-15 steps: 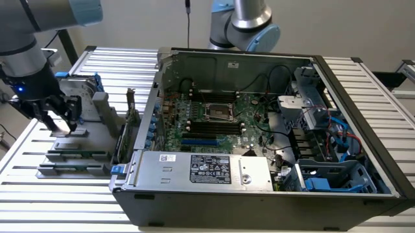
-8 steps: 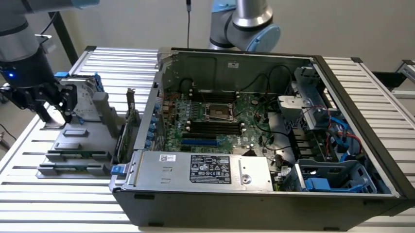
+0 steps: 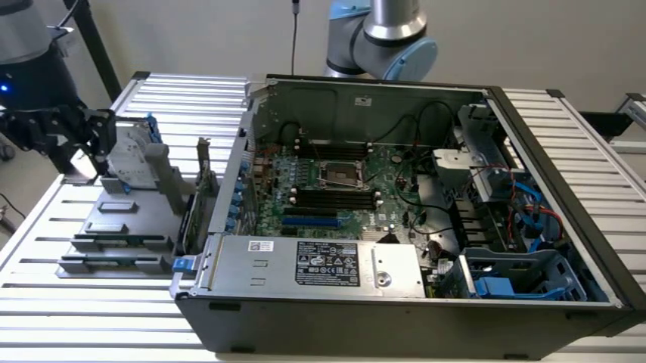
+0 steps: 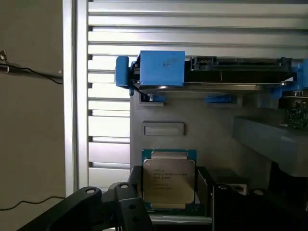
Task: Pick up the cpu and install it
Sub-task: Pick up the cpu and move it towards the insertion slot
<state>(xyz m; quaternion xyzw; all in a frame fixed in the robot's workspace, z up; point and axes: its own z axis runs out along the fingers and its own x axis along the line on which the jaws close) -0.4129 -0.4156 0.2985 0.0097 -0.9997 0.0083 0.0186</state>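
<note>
At the exterior view's left, over the grey tray (image 4: 216,130) on the desk (image 3: 101,302), the gripper (image 3: 99,155) sets its jaws either side of the cpu (image 4: 168,179); we cannot tell whether they clamp it. We judge installation undone: the motherboard socket (image 3: 341,175) lies well apart.

Exterior view looks down on computer case (image 3: 404,327) and parts tray (image 4: 214,130); wrist view faces that tray closely.

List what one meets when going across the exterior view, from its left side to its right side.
gripper → blue tab → processor socket → blue cables
</note>
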